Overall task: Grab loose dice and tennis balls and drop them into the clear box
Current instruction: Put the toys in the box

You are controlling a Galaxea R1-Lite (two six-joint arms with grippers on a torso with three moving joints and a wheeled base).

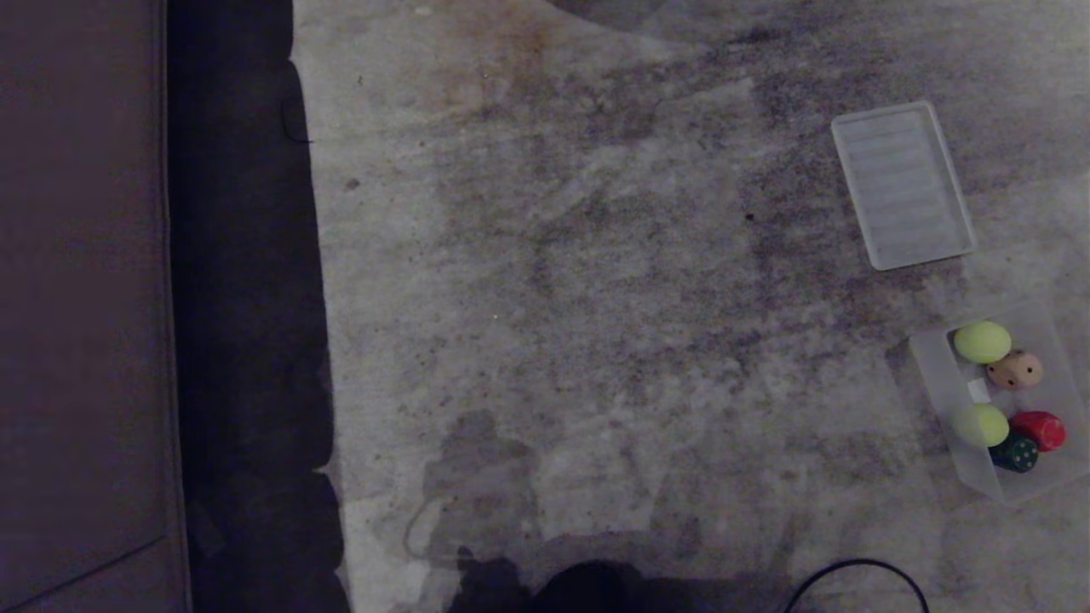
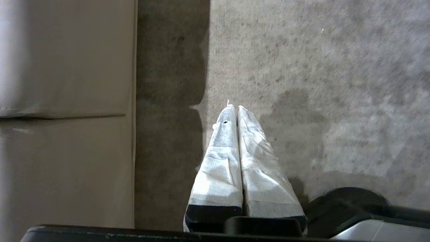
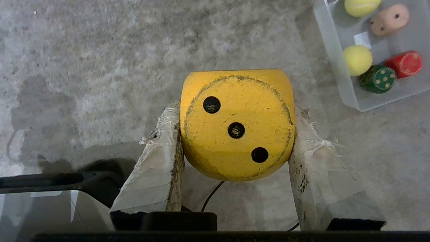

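Note:
In the right wrist view my right gripper (image 3: 237, 126) is shut on a yellow die (image 3: 237, 124) with black pips, held above the carpet. The clear box (image 1: 937, 375) (image 3: 331, 47) sits on the floor at the right of the head view. It holds two tennis balls (image 1: 982, 341) (image 1: 979, 424), a beige die (image 1: 1015, 369), a red die (image 1: 1039, 430) and a green die (image 1: 1015, 453). The wrist view shows the same balls (image 3: 357, 59), red die (image 3: 403, 64) and green die (image 3: 378, 79) off to one side of the held die. My left gripper (image 2: 235, 108) is shut and empty over bare carpet. Neither arm shows in the head view.
A flat ribbed clear lid (image 1: 903, 184) lies on the carpet beyond the box. A sofa (image 1: 85, 298) with a dark shadow along its base runs down the left. A black cable (image 1: 860, 566) loops at the bottom edge.

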